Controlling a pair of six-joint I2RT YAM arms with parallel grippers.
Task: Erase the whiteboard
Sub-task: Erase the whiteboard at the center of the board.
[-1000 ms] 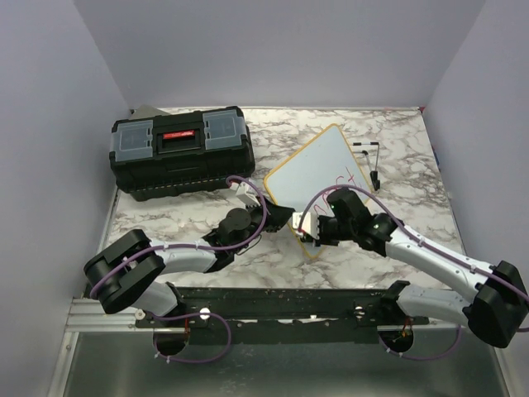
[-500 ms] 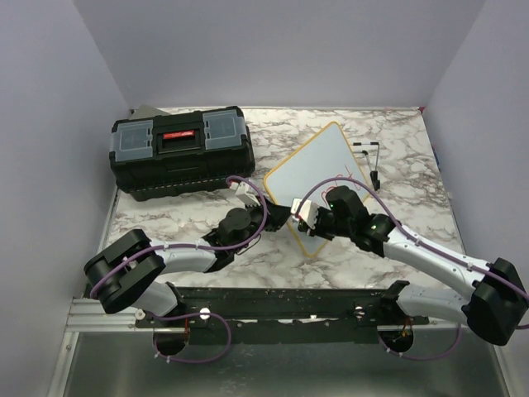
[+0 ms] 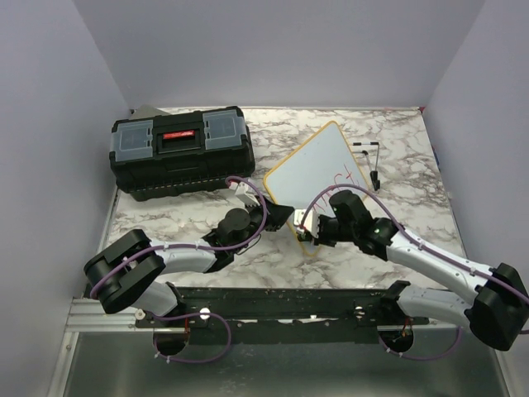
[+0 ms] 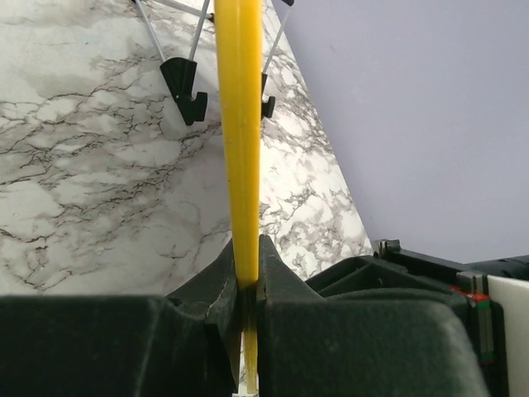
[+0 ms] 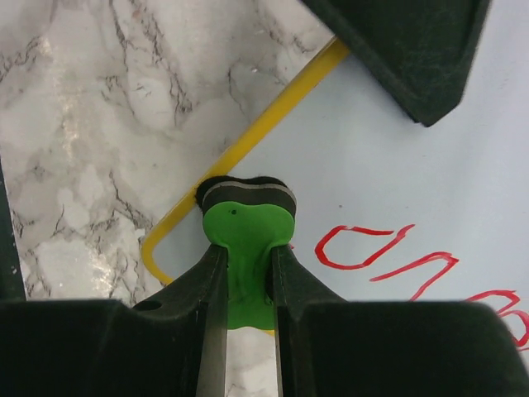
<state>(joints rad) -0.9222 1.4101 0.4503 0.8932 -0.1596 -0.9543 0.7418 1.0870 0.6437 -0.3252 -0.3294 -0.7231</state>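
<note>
Overhead, top view: the whiteboard (image 3: 318, 175) is recorded held up above the marble table (image 3: 397, 141), toward 2 o'clock from the middle, its long axis running from 7 to 1 o'clock. Red writing (image 3: 344, 179) is seen on its near half. A black toolbox (image 3: 182, 150) is noted at 10 o'clock, apart from the board. The left gripper (image 3: 279, 217) is placed at the board's 8 o'clock edge; the right gripper (image 3: 307, 227) is set over its 6 o'clock corner.

Left wrist view: the board's yellow frame (image 4: 240, 124) is seen edge-on, and the left gripper (image 4: 248, 285) is clamped tight on it. Black feet (image 4: 183, 87) are visible at 11 o'clock.

Right wrist view: a green eraser (image 5: 245, 227) is pinched in the right gripper (image 5: 245, 269), its dark pad pressed on the white surface (image 5: 397, 157) just inside the rounded corner. Red strokes (image 5: 388, 258) are logged at 3 o'clock of the pad, close but not touching.
</note>
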